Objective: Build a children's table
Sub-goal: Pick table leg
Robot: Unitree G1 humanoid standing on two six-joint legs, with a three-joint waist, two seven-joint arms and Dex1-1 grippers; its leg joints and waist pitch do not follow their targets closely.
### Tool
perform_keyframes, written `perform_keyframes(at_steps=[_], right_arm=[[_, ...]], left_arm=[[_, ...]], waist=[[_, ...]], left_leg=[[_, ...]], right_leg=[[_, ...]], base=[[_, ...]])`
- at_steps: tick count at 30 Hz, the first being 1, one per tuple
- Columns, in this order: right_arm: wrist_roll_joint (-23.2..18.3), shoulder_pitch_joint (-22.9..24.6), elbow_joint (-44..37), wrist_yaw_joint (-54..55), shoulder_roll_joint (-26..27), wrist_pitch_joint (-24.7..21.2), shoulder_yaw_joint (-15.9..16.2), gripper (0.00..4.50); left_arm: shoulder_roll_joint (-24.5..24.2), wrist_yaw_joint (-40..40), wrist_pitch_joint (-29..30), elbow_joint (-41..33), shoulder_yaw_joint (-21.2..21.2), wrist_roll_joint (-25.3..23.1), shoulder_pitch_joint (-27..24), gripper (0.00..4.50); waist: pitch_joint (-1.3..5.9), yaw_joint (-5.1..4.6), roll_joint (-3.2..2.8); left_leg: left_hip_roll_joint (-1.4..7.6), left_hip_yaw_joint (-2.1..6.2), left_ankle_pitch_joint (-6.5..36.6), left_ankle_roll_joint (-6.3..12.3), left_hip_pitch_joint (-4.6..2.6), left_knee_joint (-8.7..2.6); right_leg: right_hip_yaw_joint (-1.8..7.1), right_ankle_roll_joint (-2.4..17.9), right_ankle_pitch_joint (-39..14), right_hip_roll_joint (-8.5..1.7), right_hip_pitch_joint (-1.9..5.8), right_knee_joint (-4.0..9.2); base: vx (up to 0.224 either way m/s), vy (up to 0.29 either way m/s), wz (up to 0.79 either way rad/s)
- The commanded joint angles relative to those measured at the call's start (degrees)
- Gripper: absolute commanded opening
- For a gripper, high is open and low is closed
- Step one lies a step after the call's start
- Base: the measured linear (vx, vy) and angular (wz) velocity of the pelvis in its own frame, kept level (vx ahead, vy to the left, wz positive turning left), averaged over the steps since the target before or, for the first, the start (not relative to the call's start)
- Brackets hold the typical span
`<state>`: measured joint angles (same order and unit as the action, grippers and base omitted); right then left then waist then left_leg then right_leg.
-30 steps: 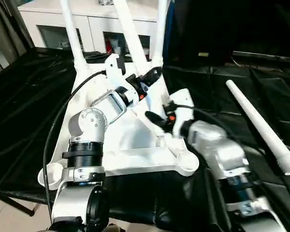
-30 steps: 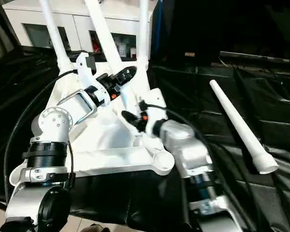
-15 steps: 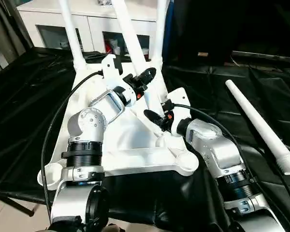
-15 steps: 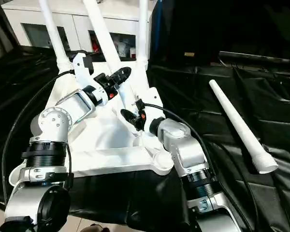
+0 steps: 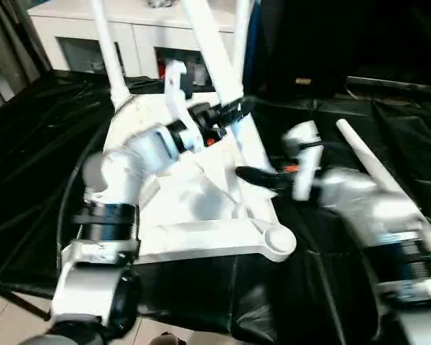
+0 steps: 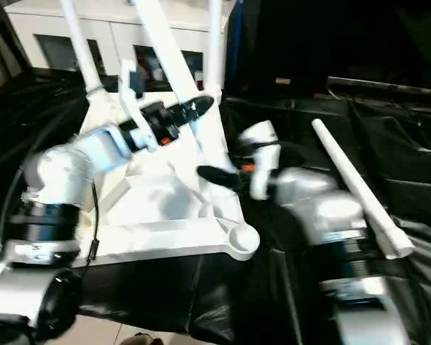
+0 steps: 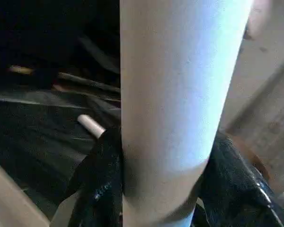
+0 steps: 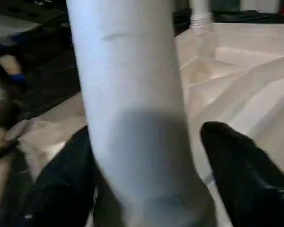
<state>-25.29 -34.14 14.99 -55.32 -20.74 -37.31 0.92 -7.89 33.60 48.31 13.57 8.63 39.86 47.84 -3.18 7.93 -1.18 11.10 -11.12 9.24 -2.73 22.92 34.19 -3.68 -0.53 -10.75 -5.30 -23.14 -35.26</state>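
Both grippers are on one leg [image 5: 214, 54] — left gripper [image 7: 161, 189] pinching it, right gripper [image 8: 146, 189] spread around it (the tabletop [image 5: 201, 237] lies upside down).

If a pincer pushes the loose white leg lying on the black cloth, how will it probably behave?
The loose leg is round, so it would probably roll. It tapers from a wide end to a narrow tip, so it would likely curve rather than roll straight. It lies straight on the black cloth without sagging, so it seems stiff; it looks like plastic, so probably light.
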Motion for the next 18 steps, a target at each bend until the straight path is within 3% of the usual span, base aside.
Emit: perform_keyframes(at_steps=[1, 5, 9, 18], right_arm=[[-3.0, -1.9, 0.0, -3.7, -1.6, -2.8, -1.1, 3.53], [-4.0, -2.5, 0.6, -6.7, -2.5, -4.3, 0.4, 3.53], [-3.7, -2.1, 0.3, -7.8, -1.9, -4.2, 1.8, 3.53], [-4.4, -2.8, 0.5, -10.0, -2.5, -5.7, 2.8, 3.53]], left_arm=[[-1.9, 4.4, 1.8, -2.6, -1.7, 1.4, 1.2, 1.88], [-3.0, 7.2, 2.9, -3.7, -3.1, 2.0, 1.1, 1.87], [-2.9, 7.1, 3.1, -3.2, -3.1, 2.1, 1.4, 1.87], [-4.0, 9.6, 3.1, -2.6, -4.6, 0.9, 1.7, 1.87]], waist=[[4.56, -0.03, 0.62], [4.52, -0.11, 0.65], [4.48, 0.15, 0.60], [4.59, 0.24, 0.67]], left_leg=[[1.47, 0.78, 7.0, 2.07, -1.47, -3.23], [1.71, 0.73, 7.4, 1.89, -1.56, -3.16], [1.74, 0.76, 8.4, 0.77, -1.74, -3.26], [1.68, 0.83, 7.9, 0.44, -1.55, -3.26]], right_leg=[[1.96, 14.2, -2.0, -2.68, 3.43, 3.06], [1.91, 14.9, -3.8, -2.73, 3.17, 3.13], [2.00, 14.0, -6.2, -2.81, 2.99, 3.31], [1.97, 13.6, -5.2, -2.83, 3.12, 3.18]], base=[[0.000, 0.000, 0.00], [0.000, 0.000, 0.00], [0.000, 0.000, 0.00], [0.000, 0.000, 0.00]])
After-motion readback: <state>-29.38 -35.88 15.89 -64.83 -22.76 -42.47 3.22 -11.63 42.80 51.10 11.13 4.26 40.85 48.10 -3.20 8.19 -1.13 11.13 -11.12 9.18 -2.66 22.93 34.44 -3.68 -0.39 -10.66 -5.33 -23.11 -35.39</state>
